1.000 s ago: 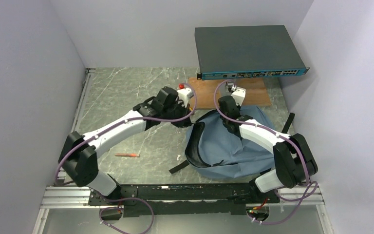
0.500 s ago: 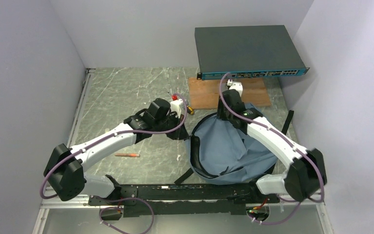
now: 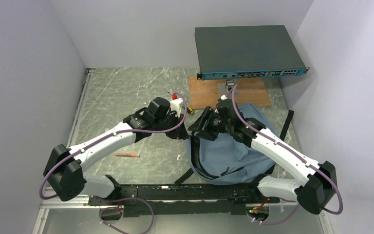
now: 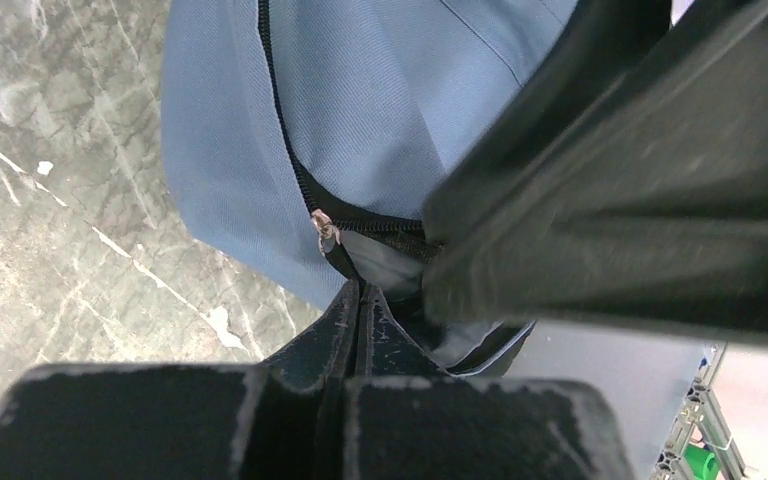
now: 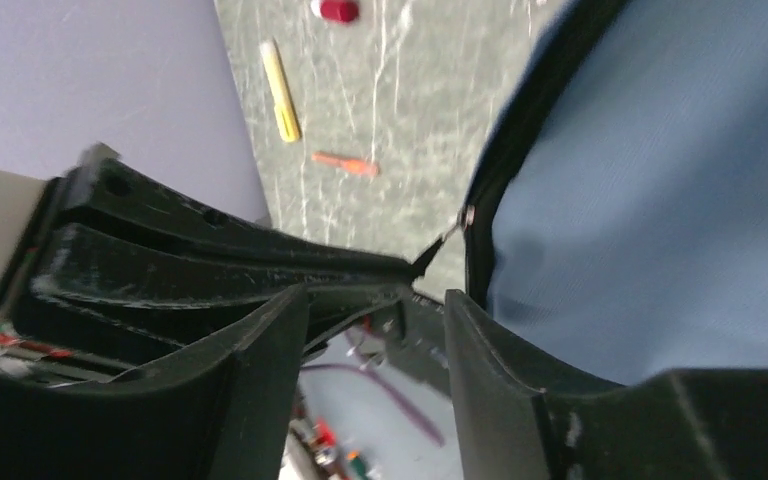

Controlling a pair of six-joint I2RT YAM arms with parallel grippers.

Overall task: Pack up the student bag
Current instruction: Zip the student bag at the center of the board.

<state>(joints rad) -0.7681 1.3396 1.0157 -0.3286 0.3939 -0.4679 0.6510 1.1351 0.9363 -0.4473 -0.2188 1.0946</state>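
Note:
The student bag (image 3: 233,151) lies flat right of centre, blue-grey with a black zipper line; it also fills the left wrist view (image 4: 390,110) and the right side of the right wrist view (image 5: 660,200). My left gripper (image 3: 182,134) sits at the bag's left edge, shut on the black zipper pull (image 4: 328,238); its tips (image 4: 360,300) pinch the tab. My right gripper (image 3: 200,126) hovers open just beside it over the same edge. In its own view the right gripper (image 5: 375,320) holds nothing, and the zipper pull (image 5: 435,252) sits just past its jaws.
A grey network switch (image 3: 246,51) hangs above a wooden board (image 3: 229,92) at the back. An orange pen (image 3: 127,155) lies on the marble table left of the bag. A yellow pen (image 5: 282,90) and a small red object (image 5: 338,10) lie further off. Walls close in on both sides.
My right gripper opened and swung from the bag's far edge leftward, close to the left gripper. The left arm drew back toward the near side, still shut, and the bag's edge shifted with it.

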